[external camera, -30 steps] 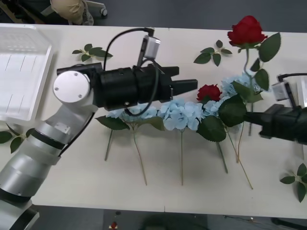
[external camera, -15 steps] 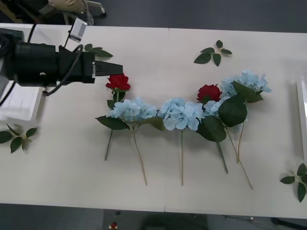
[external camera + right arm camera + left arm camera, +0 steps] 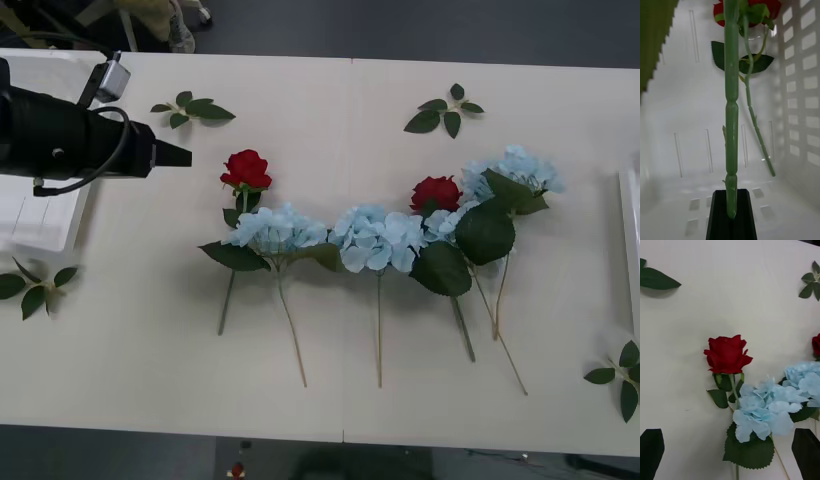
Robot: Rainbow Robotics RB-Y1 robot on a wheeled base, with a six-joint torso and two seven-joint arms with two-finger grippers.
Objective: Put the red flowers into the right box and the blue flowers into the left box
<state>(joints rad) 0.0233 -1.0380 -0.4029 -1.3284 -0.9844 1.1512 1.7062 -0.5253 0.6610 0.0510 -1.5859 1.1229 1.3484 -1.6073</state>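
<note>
— Where's my left claw (image 3: 182, 157)?

— Over the counter (image 3: 330, 390) near the left box (image 3: 40, 215), tips spread wide with nothing between them; in its wrist view a red rose (image 3: 727, 354) lies just beyond, touching a blue flower (image 3: 760, 416).

— And the right claw (image 3: 731, 213)?

— I see it clamped on a rose stem (image 3: 731, 112) inside a white slotted box (image 3: 799, 93), where another rose (image 3: 752, 112) already lies.

— What's left out?

— Two red flowers (image 3: 247, 170) and four blue heads (image 3: 375, 238) in a row on the counter, stems toward me.
</note>
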